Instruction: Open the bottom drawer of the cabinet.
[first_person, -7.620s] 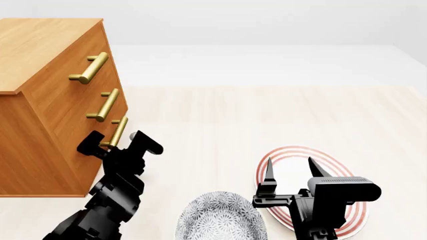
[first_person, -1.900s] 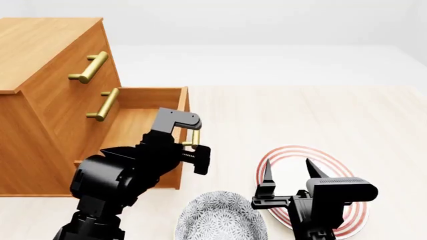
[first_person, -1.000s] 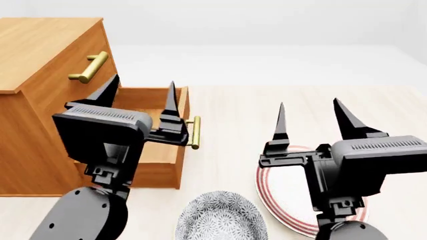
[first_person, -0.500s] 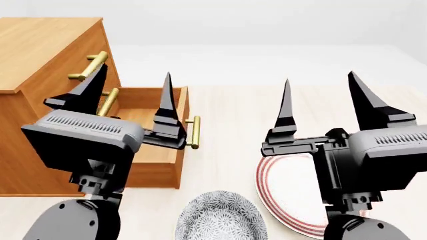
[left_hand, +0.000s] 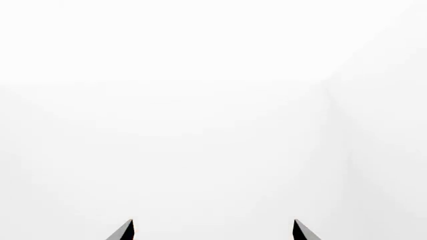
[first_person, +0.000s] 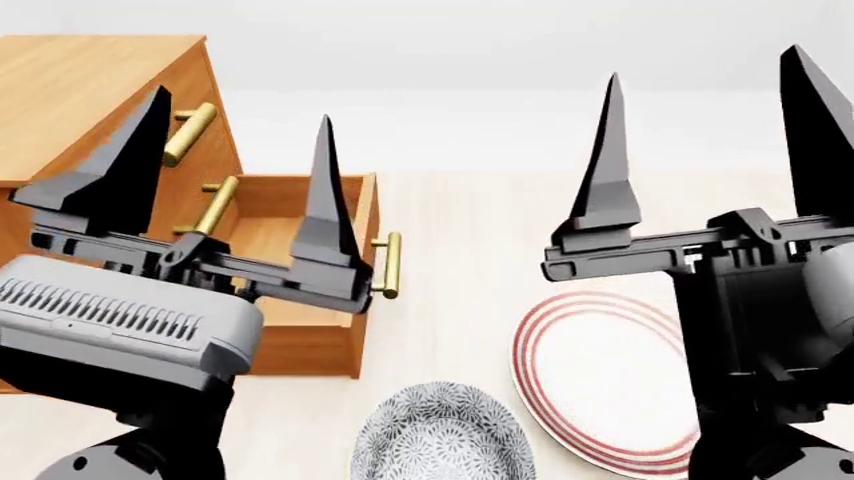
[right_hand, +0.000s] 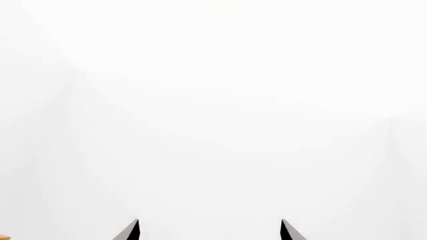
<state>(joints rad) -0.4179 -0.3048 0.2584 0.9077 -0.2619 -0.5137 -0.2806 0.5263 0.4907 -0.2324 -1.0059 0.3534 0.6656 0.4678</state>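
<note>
The orange-brown cabinet (first_person: 80, 90) stands at the left of the head view. Its bottom drawer (first_person: 314, 345) is pulled well out, and its brass handle (first_person: 390, 265) is free. My left gripper (first_person: 234, 150) is held high in front of the cabinet, open and empty, apart from the handle. My right gripper (first_person: 714, 120) is also raised, open, with nothing between its fingers. In the left wrist view, the left gripper (left_hand: 213, 230) shows only two fingertips against blank white. The right gripper (right_hand: 210, 230) looks the same in the right wrist view.
A red-ringed plate (first_person: 587, 380) lies on the light wooden table (first_person: 534, 230) under my right gripper. A grey patterned bowl (first_person: 441, 440) sits at the near edge. The middle handle (first_person: 214, 205) and top handle (first_person: 187, 135) show behind my left fingers.
The left gripper has let go of the bottom drawer's handle. Both arms have risen toward the head camera with open jaws. The drawer stays pulled out.
</note>
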